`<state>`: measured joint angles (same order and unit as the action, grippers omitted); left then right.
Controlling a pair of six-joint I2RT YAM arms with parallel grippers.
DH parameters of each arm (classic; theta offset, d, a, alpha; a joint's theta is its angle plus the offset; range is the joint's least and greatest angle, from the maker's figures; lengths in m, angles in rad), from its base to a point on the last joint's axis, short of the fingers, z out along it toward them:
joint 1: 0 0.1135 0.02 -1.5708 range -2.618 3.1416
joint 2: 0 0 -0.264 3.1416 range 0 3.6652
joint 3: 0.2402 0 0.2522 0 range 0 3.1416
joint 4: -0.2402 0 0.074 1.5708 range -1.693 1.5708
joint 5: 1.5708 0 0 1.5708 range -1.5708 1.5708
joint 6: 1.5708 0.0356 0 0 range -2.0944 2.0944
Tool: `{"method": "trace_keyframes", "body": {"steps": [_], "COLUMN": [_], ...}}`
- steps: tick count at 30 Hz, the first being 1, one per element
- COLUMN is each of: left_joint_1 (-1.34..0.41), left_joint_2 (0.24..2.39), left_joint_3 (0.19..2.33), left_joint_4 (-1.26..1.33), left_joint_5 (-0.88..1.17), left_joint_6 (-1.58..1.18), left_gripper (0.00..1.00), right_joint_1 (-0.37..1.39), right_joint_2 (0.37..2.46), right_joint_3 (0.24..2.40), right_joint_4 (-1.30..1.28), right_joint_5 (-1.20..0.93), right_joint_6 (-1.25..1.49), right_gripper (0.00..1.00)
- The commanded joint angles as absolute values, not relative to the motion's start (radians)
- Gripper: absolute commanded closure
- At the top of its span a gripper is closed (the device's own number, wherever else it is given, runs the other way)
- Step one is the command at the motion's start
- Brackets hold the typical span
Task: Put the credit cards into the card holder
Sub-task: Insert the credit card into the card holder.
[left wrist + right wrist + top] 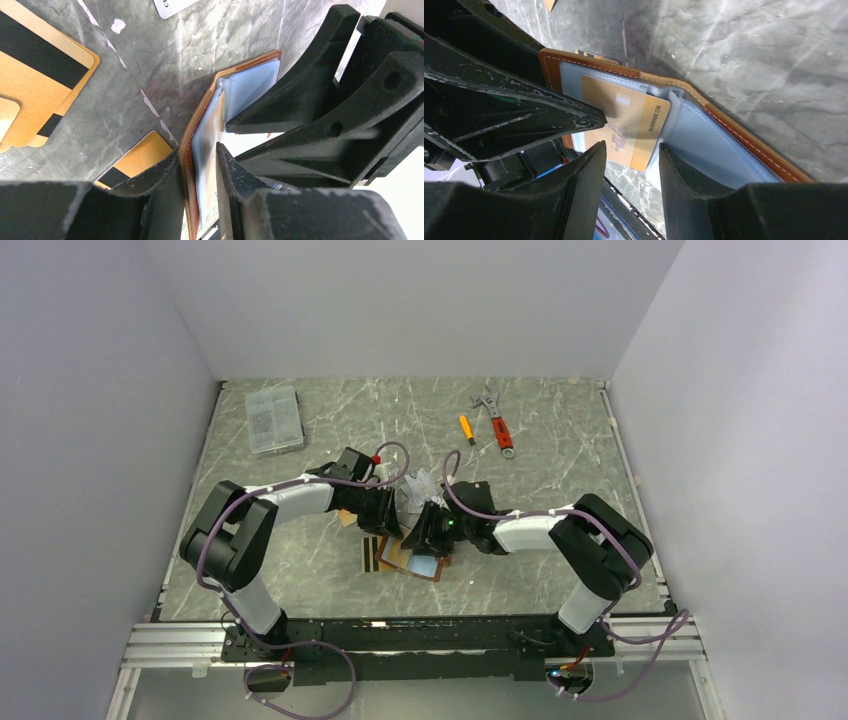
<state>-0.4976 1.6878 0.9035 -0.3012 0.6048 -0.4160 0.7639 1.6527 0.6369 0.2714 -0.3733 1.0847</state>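
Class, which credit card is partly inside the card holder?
The gold numbered card, half inside a clear sleeve of the card holder; the black-striped cards lie loose on the table.

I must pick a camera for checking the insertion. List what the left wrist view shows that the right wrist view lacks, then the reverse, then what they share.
Only the left wrist: loose striped cards lying flat on the table, their black stripes showing, and another gold card near the wallet. Only the right wrist: a numbered card partly slid into a clear sleeve. Both: the brown wallet, open, and the marble table.
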Motion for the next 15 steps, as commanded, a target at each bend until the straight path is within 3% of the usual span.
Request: {"method": "trace_keyframes", "body": {"steps": [1, 15], "left_joint_1": [-0.505, -0.512], "left_joint_2": [1.687, 1.694], "left_joint_3": [0.922, 0.917], "left_joint_4": [-0.287, -0.284], "left_joint_5": [0.615, 0.599], "left_joint_6": [-0.426, -0.429], "left_gripper": [0.68, 0.68], "right_joint_1": [0.783, 0.788], "right_joint_2": [1.661, 1.639], "right_joint_3": [0.685, 0.650], "right_joint_4": [0.275, 0.273], "right_joint_5": [-0.353, -0.345], "right_joint_6": [1.081, 1.098], "right_gripper": [0.54, 0.53]}}
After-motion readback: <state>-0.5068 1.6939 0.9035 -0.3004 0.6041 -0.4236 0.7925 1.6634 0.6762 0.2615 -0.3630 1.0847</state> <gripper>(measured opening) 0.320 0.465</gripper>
